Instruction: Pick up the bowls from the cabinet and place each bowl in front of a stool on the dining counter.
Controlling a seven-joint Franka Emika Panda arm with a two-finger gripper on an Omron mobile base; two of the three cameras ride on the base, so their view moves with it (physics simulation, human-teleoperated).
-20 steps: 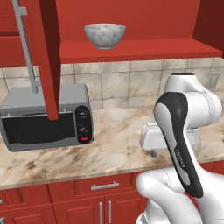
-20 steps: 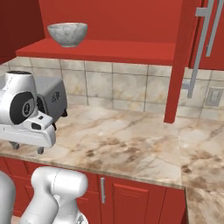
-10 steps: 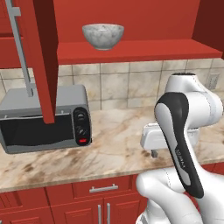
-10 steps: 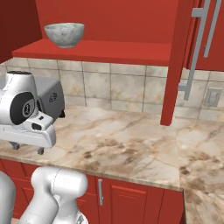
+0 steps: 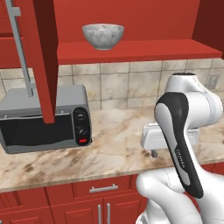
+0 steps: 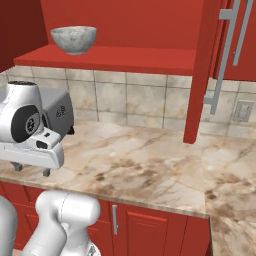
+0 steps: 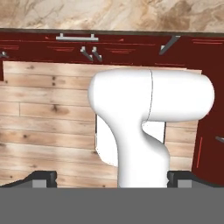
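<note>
A grey-white marbled bowl [image 5: 103, 36] [image 6: 73, 39] stands upright on the red shelf of the cabinet [image 5: 144, 50] [image 6: 125, 55]. The cabinet's tall red doors [image 5: 43, 57] [image 6: 202, 75] are swung open. My gripper [image 5: 154, 153] [image 6: 33, 170] hangs over the floor in front of the wall counter, well below the bowl and to its right, pointing down. It is open and holds nothing; in the hand view the gripper [image 7: 111, 178] has its fingertips [image 7: 43, 176] far apart. The stool and the dining counter are out of view.
A silver toaster oven [image 5: 43, 120] [image 6: 59, 112] sits on the marble wall counter [image 5: 109, 153] [image 6: 150, 165] under the left door. Red drawer fronts [image 5: 103, 189] run below. A wall outlet [image 6: 243, 111] is at the right. Wooden floor [image 7: 43, 113] lies beneath the hand.
The whole scene has slid slightly left in both base views, so the camera has moved. The arm keeps the same pose and the gripper stays open.
</note>
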